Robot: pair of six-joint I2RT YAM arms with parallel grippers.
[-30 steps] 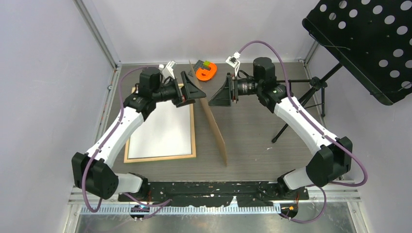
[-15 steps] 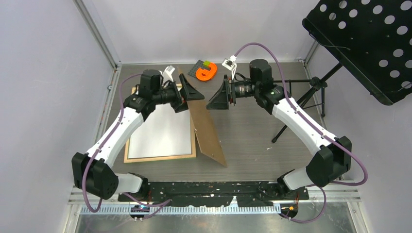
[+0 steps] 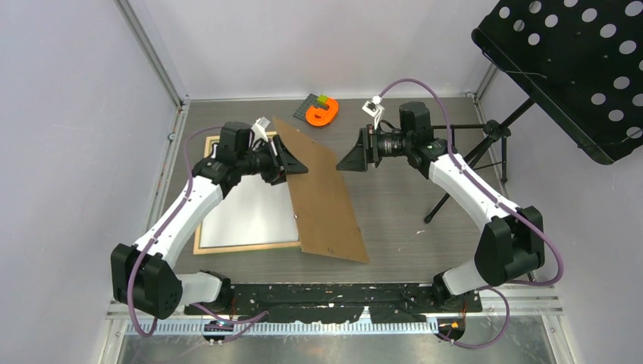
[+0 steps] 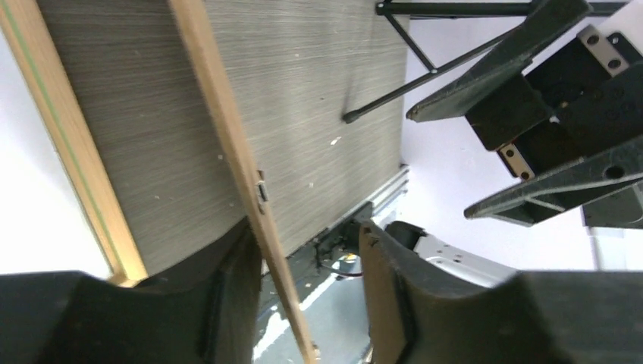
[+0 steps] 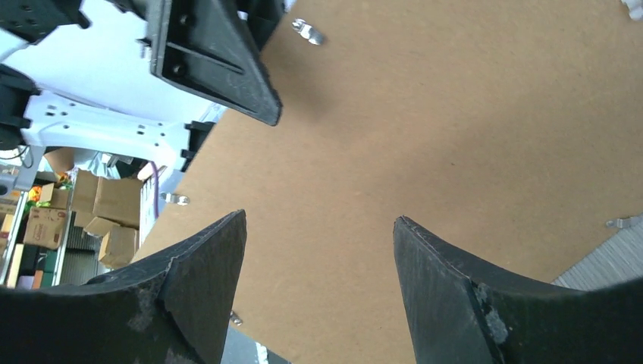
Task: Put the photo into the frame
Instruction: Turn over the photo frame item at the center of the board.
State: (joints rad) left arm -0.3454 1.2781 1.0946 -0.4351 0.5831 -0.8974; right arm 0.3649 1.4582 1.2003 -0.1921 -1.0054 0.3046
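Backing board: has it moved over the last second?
Yes. The backing board, edge-on before, has tipped leftward: its upper edge now overlaps the right rail of the frame, which stayed put.

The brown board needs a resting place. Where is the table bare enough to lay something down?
Widest bare patch: the table right of the backing board, up to the stand's leg. A narrow strip runs between the frame and the arm bases. Crowded: the left, with frame, photo and left gripper; an orange piece at the far edge.
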